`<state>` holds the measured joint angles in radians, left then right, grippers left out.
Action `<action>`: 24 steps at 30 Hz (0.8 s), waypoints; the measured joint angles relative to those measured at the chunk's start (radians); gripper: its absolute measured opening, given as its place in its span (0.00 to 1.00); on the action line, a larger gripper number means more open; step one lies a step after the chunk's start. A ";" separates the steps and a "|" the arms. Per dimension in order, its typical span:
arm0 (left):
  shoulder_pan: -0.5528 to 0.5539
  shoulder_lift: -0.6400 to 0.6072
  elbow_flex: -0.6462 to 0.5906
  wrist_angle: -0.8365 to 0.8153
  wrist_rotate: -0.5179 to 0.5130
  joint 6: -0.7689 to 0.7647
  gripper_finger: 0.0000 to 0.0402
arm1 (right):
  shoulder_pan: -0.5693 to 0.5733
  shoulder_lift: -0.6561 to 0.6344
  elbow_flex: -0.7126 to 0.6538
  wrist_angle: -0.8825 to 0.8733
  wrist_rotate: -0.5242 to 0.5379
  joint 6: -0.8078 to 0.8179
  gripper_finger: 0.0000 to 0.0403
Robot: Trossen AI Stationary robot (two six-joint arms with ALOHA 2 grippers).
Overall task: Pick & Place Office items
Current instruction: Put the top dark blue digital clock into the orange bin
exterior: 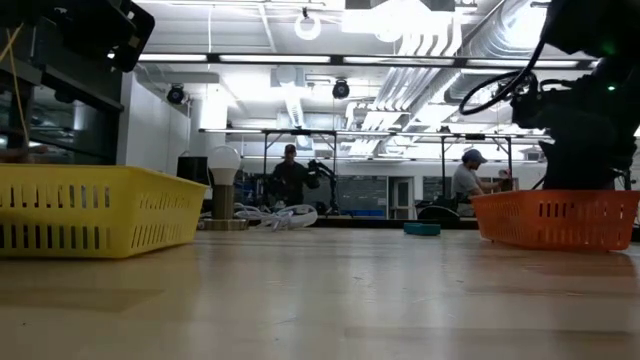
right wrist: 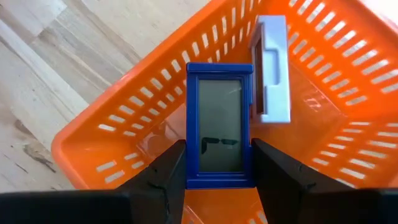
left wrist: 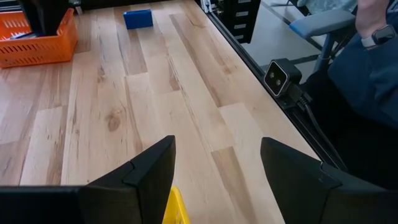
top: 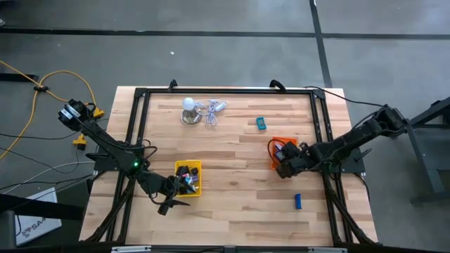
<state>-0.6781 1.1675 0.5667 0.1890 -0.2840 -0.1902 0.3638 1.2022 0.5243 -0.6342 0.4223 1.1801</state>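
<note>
A wooden table (top: pixel 232 176) is seen from above, with one dark robot arm reaching in from each side; the right gripper (right wrist: pixel 217 171) hangs over the orange tray (right wrist: pixel 348 124) at the right side of the table, its two fingers clenched on a blue-framed item with a grey screen (right wrist: pixel 219 127), which stands upright between them above the tray's inside; a white and grey block (right wrist: pixel 272 68) leans against the tray's wall just beyond the held item; in the high view the same gripper (top: pixel 285 167) covers the near part of the orange tray (top: pixel 283 143).

The left gripper (left wrist: pixel 214 177) is near the yellow tray (top: pixel 188 178) at the near left of the table, its fingers spread apart with nothing between them; a corner of the yellow tray (left wrist: pixel 177 208) shows just beside one finger; small dark items (top: pixel 185 173) lie inside this tray, too small to tell apart.

A blue block (top: pixel 298 202) lies on the bare table near the right edge, nearer than the orange tray and well apart from both grippers; a teal item (top: pixel 261 124) lies farther back, to the left of the orange tray; a white dome-shaped object (top: pixel 188 105) with a pale cord (top: pixel 213 111) sits at the far side; two people (exterior: pixel 290 180) show in the room beyond.
</note>
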 joint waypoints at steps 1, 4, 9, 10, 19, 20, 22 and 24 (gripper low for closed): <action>0.000 0.000 0.000 0.000 0.000 0.000 0.57 | -0.010 0.000 0.000 0.001 -0.009 -0.007 0.36; 0.000 0.000 0.000 0.000 0.000 0.000 0.57 | -0.032 0.000 0.000 0.011 -0.031 -0.033 0.36; 0.000 0.000 0.000 0.000 0.000 0.000 0.57 | -0.053 0.000 0.000 0.022 -0.059 -0.052 0.36; 0.000 0.000 0.000 0.000 0.000 0.000 0.57 | -0.055 0.000 0.000 0.023 -0.059 -0.052 0.36; 0.000 0.000 0.000 0.000 0.000 0.000 0.57 | -0.056 0.000 0.000 0.026 -0.059 -0.059 0.37; 0.000 0.000 0.000 0.000 0.000 0.000 0.57 | -0.056 0.000 0.000 0.026 -0.059 -0.060 0.38; 0.000 0.000 0.000 0.000 0.000 0.000 0.57 | -0.056 0.000 0.000 0.026 -0.059 -0.060 0.41; 0.000 0.000 0.000 0.000 0.000 0.000 0.57 | -0.056 0.000 0.000 0.026 -0.059 -0.060 0.44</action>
<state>-0.6781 1.1675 0.5667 0.1890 -0.2840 -0.1902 0.3073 1.2026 0.5247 -0.6079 0.3637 1.1202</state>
